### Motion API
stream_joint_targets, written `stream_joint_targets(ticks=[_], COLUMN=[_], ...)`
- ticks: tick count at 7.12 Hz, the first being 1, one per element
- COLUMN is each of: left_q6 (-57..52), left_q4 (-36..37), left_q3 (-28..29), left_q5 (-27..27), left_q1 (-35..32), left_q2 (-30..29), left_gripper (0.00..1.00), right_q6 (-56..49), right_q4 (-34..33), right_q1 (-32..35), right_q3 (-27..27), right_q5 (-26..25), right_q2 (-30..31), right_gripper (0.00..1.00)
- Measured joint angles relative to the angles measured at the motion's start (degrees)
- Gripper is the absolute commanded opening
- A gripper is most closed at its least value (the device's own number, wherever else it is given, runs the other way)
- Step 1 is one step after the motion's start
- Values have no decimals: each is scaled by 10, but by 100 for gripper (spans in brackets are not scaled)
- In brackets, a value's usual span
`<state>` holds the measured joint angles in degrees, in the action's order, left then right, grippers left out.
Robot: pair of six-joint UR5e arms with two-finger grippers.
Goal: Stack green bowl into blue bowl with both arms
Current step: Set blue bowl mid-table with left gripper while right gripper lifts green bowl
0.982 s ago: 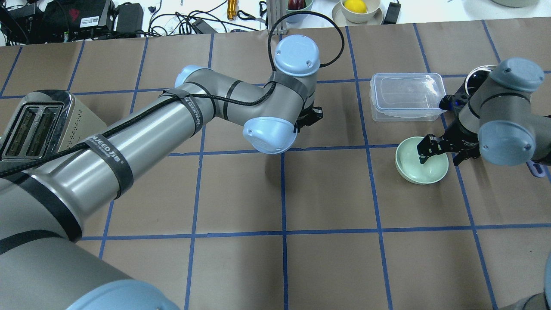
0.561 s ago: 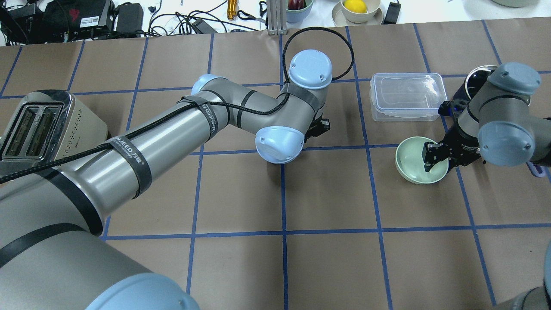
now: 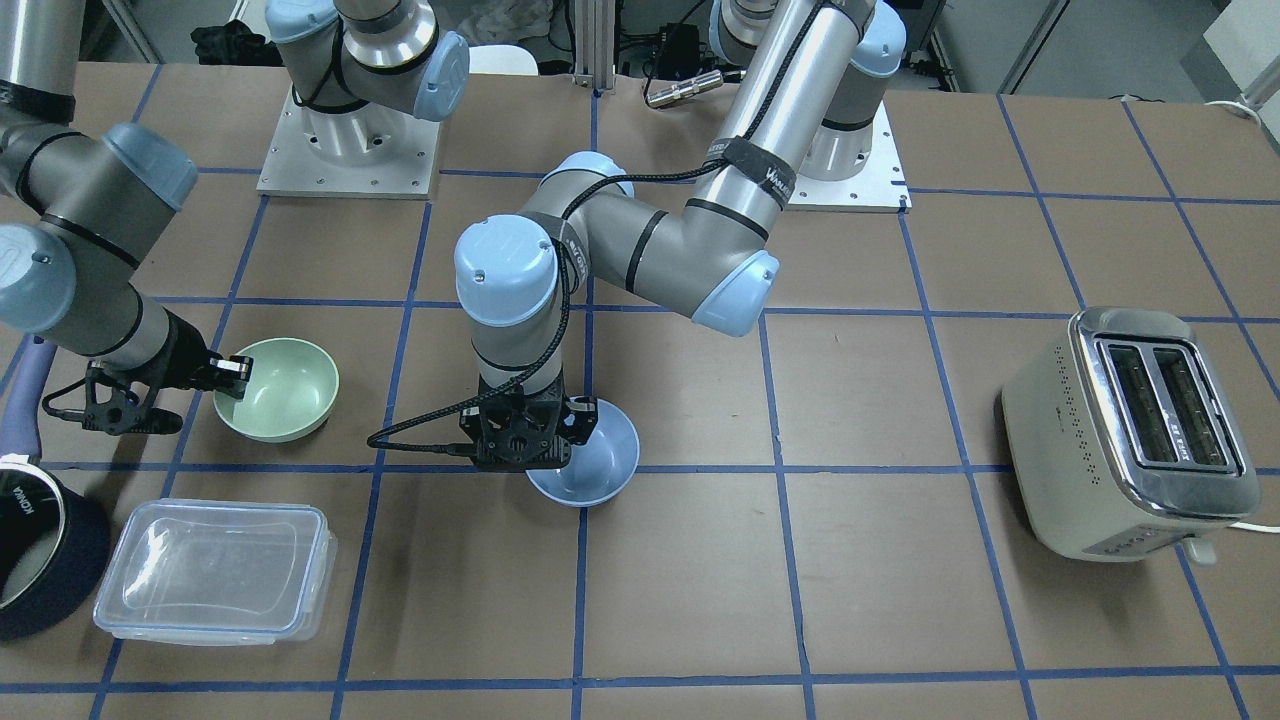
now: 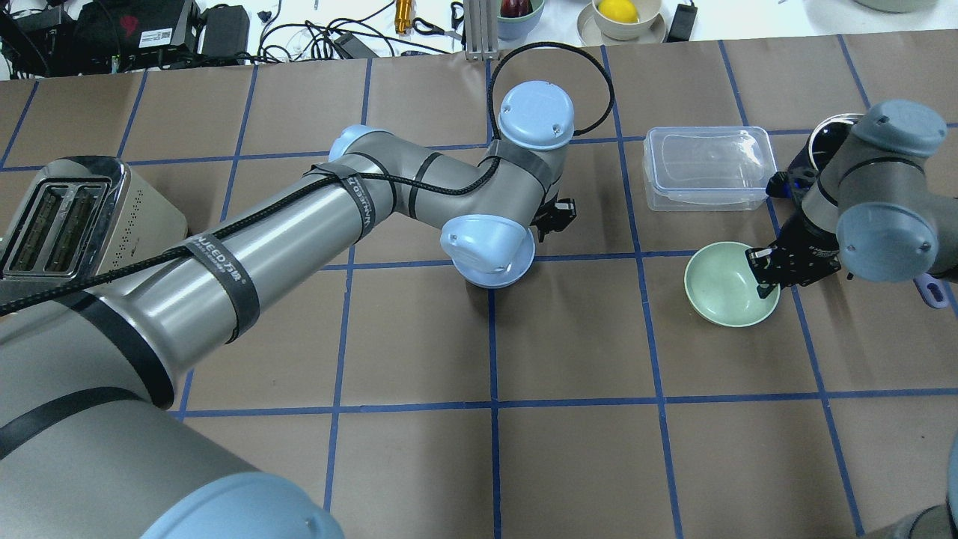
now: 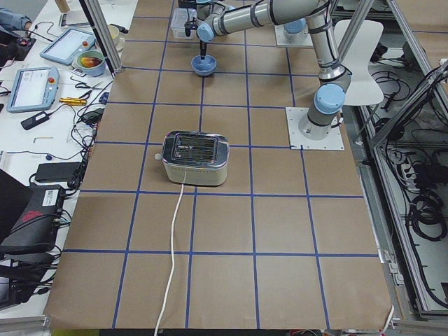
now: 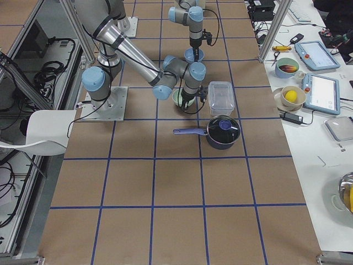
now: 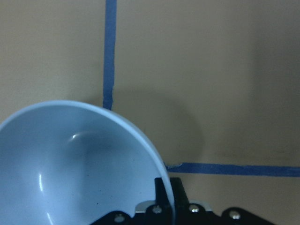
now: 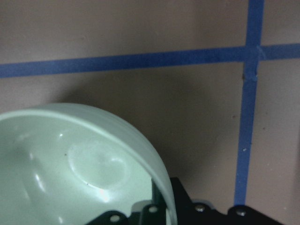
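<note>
The pale green bowl (image 3: 285,390) sits right of centre in the overhead view (image 4: 722,288). My right gripper (image 3: 236,372) is shut on its near rim, and the rim runs between the fingers in the right wrist view (image 8: 84,154). The light blue bowl (image 3: 595,460) lies at the table's middle, mostly hidden under my left wrist in the overhead view (image 4: 513,278). My left gripper (image 3: 530,452) is opening at its rim, as the left wrist view (image 7: 70,159) shows. I cannot tell whether either bowl is off the table.
A clear lidded container (image 4: 707,166) and a navy saucepan (image 3: 40,560) stand just beyond the green bowl. A toaster (image 4: 67,217) stands at the far left. Cables, tools and a bowl with a lemon (image 4: 620,11) lie past the table's far edge.
My right gripper has closed from open onto the green bowl's rim, and the bowl has shifted slightly. My left arm has moved right, and the blue bowl's edge now shows under its wrist.
</note>
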<state>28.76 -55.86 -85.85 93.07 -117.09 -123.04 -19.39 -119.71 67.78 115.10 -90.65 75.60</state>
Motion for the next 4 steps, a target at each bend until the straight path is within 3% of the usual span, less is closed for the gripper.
stream_joint_targets(ticks=[2, 4], left_q6=[-80, -199], left_q4=[-25, -124], left_q3=[-1, 2], left_q5=[-6, -16], left_q1=[54, 136], left_q2=[45, 120], left_gripper=[100, 100], right_q6=[-19, -21], right_q4=[67, 163], right_q1=[6, 25], right_q3=[-49, -128], right_q5=[5, 41], right_q2=[24, 29], right_gripper=[0, 0])
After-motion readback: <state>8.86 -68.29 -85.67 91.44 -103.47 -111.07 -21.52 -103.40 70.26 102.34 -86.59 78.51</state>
